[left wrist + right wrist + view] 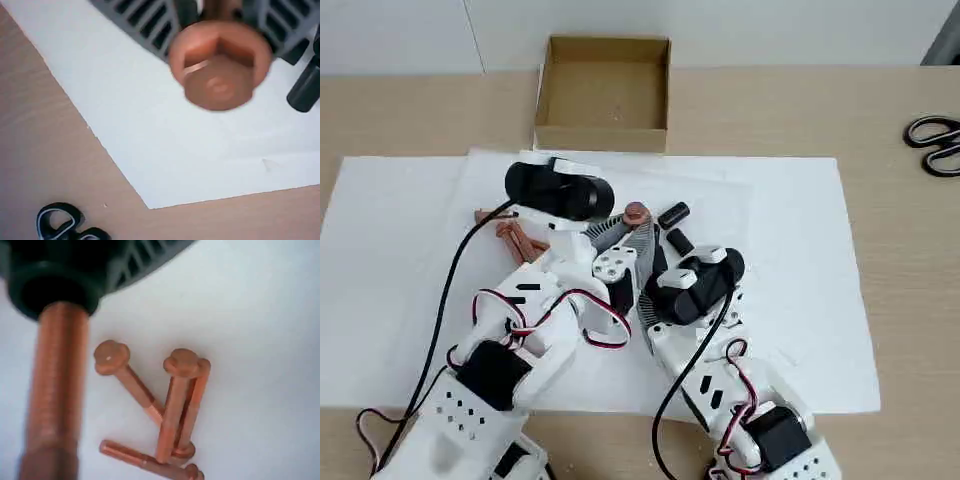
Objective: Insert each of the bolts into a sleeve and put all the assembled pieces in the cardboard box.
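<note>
Both grippers meet over the middle of the white paper. My left gripper (617,230) (216,20) is shut on a copper bolt (636,212), whose hexagonal head (218,70) sits between the grey ribbed fingers. My right gripper (646,246) (55,265) is shut on a black sleeve (50,287), and the bolt's threaded tip is at the open mouth of this sleeve. Two loose black sleeves (673,214) (680,241) lie just right of the grippers; one sleeve (305,90) is in the left wrist view. Several loose copper bolts (512,228) (175,405) lie in a heap to the left. The cardboard box (605,135) stands open at the back.
White paper (800,300) covers most of the wooden table. Black scissors (935,143) (62,225) lie off the paper at the far right. Both arms' bodies and cables crowd the front middle.
</note>
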`<state>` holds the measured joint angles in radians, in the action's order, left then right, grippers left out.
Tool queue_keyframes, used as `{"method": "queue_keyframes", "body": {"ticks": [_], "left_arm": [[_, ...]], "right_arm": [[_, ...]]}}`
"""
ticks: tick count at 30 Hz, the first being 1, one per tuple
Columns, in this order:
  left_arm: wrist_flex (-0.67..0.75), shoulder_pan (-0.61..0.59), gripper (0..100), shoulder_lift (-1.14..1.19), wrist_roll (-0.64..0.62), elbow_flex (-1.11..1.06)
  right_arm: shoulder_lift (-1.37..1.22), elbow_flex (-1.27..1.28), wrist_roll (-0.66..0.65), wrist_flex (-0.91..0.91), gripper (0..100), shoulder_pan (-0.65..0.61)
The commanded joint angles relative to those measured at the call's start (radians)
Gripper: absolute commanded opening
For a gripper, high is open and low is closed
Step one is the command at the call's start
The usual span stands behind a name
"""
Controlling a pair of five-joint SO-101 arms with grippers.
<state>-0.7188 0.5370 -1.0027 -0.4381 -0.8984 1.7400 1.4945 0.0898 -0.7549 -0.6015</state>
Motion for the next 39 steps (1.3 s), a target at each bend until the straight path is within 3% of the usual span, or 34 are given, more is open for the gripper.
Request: {"method": "queue_keyframes", "body": {"ticks": [1,21,31,39], "left_arm": [[-0.005,0.008,0,-0.011,-0.014,0.033],[-0.006,0.006,0,-0.006,-0.011,0.045],[-0.106,0.008,0,-0.005,-0.009,0.042],[-0.106,0.038,0,-0.005,-0.009,-0.036]], "right_arm": [[0.03,-0.014,0.008,0.022,0.6,-0.004],[0.03,-0.014,0.005,0.022,0.6,-0.035],[0.03,-0.014,0.005,0.021,0.6,-0.035],[0.03,-0.012,0.005,0.021,0.6,-0.035]]}}
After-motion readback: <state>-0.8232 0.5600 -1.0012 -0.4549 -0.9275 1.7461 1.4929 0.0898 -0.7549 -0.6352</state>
